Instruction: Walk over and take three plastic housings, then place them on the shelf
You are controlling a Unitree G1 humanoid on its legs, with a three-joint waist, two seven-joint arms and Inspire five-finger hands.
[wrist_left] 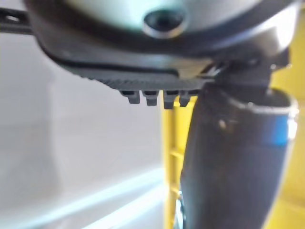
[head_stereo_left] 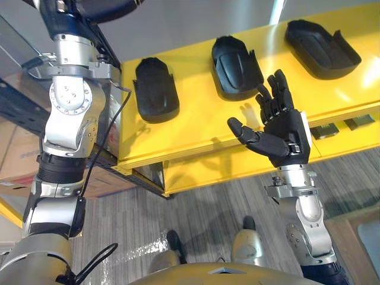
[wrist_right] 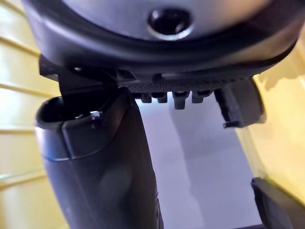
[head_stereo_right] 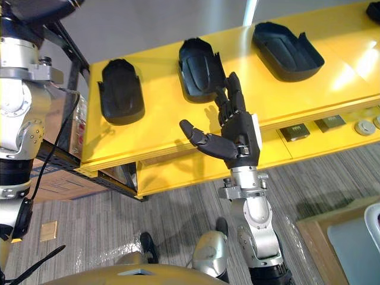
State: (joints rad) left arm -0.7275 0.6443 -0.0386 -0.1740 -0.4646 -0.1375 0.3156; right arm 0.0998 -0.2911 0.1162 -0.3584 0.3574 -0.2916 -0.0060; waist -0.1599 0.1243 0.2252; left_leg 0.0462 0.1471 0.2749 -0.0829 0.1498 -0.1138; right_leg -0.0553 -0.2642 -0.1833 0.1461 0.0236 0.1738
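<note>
Here, from the left: the left robot hand [wrist_left: 157, 47] shows close to a yellow upright, and it is open, holding nothing. On the yellow shelf [head_stereo_left: 196, 133] three black plastic housings lie apart in a row. After the left housing [head_stereo_left: 155, 89] and middle housing [head_stereo_left: 236, 66] comes the right robot hand [head_stereo_left: 282, 133], raised before the shelf edge, released, fingers straight, holding nothing. Last lies the right housing [head_stereo_left: 320, 47].

Bright overhead glare on yellow shelf [head_stereo_left: 196, 122] (soft shadows)

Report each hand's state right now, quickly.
Left hand: open, holding nothing.
Right hand: open, holding nothing.
</note>
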